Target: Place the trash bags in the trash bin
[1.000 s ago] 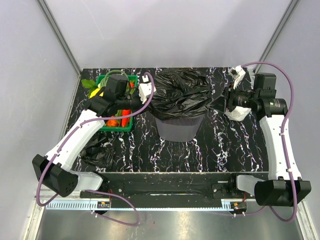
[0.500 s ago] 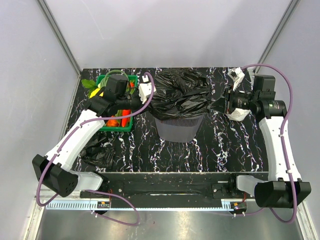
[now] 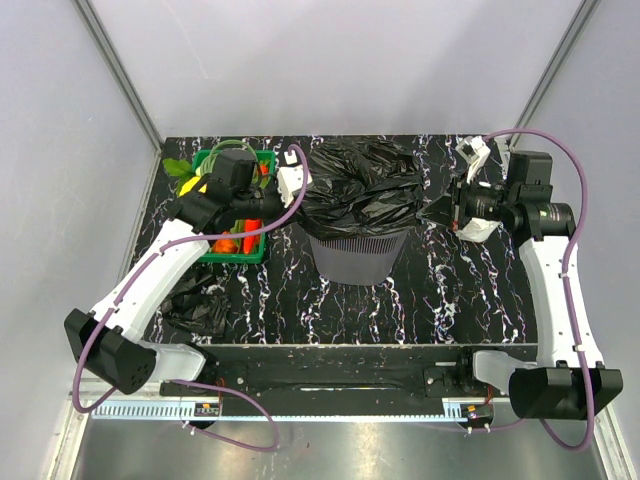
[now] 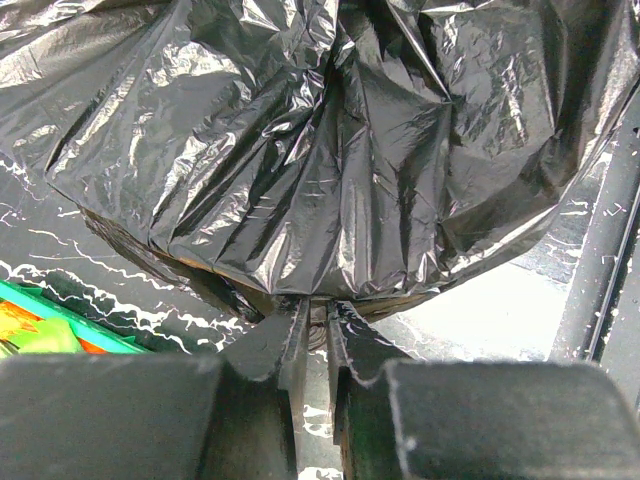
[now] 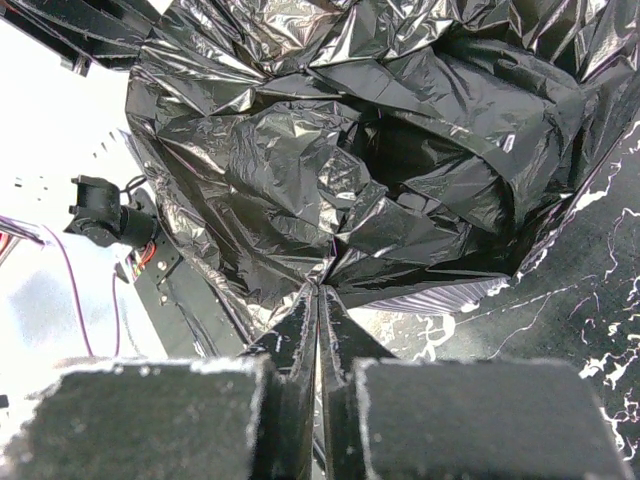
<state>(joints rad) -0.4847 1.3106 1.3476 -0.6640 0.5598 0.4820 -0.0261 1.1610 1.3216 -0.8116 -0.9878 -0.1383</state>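
The job looks partly done, by my reading: one large trash bag (image 3: 360, 185) lies heaped over the mouth of the trash bin (image 3: 355, 255) at the middle of the counter (image 3: 450, 290), its film spilling past the rim rather than sunk inside; whether any of it has gone down into the bin cannot be told from above. A second trash bag (image 3: 195, 305) sits crumpled on the counter at about 8 o'clock from the bin, well apart from it and untouched, near the green crate (image 3: 245, 257); so that one is left to fetch, and the first wants seating. The left pincer (image 3: 296, 186), at 10 o'clock from the bin, is nearly closed, a fold of the large bag's edge nipped between its fingers; the right pincer (image 3: 447, 211), at 2 o'clock, is closed tight on the opposite edge, the film drawn out to a taut point between bin and pincer.
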